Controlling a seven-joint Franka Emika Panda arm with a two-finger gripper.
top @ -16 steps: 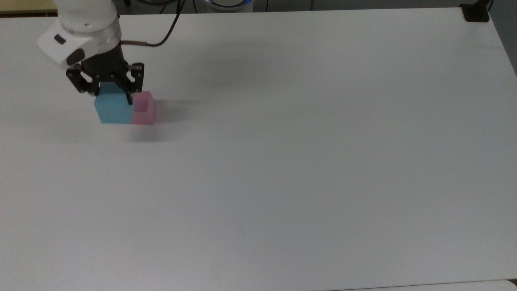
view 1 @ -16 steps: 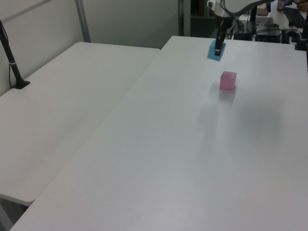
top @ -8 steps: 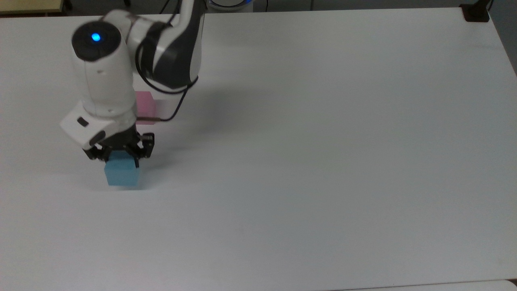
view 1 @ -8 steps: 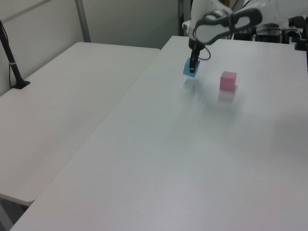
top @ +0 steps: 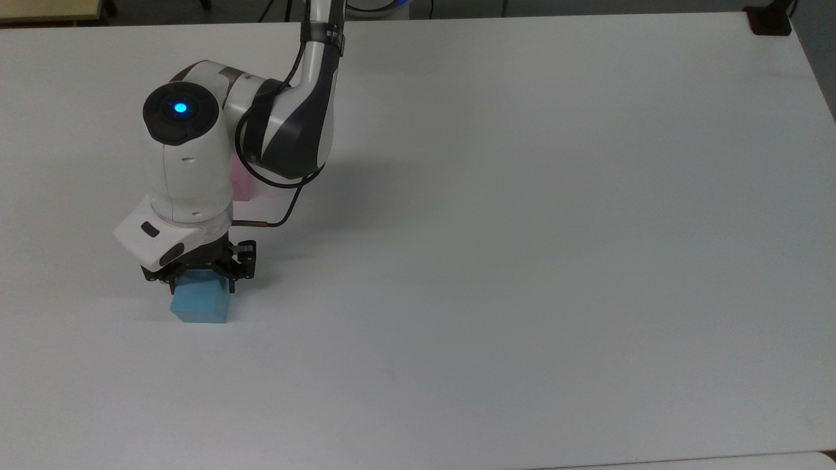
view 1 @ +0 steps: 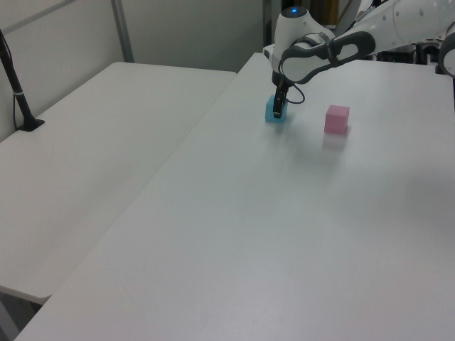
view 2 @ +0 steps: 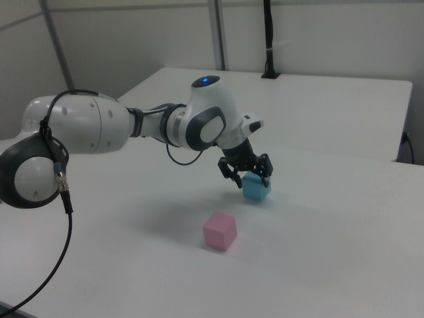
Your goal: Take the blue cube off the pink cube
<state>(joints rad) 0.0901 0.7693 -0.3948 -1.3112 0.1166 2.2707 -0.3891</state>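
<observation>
The gripper [top: 199, 282] is letting go of the blue cube [top: 200, 305], now lowered onto the table [top: 522, 228], farther from the pink cube [view 2: 220, 231].

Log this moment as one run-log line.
hand: opening around blue cube | blue cube: on table | pink cube: apart, bare

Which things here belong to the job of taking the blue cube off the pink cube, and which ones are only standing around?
Belong to the job:
- blue cube, on the table
- pink cube, apart from it
- claw, around the blue cube

Only standing around:
- black post on the side table
- white table
</observation>
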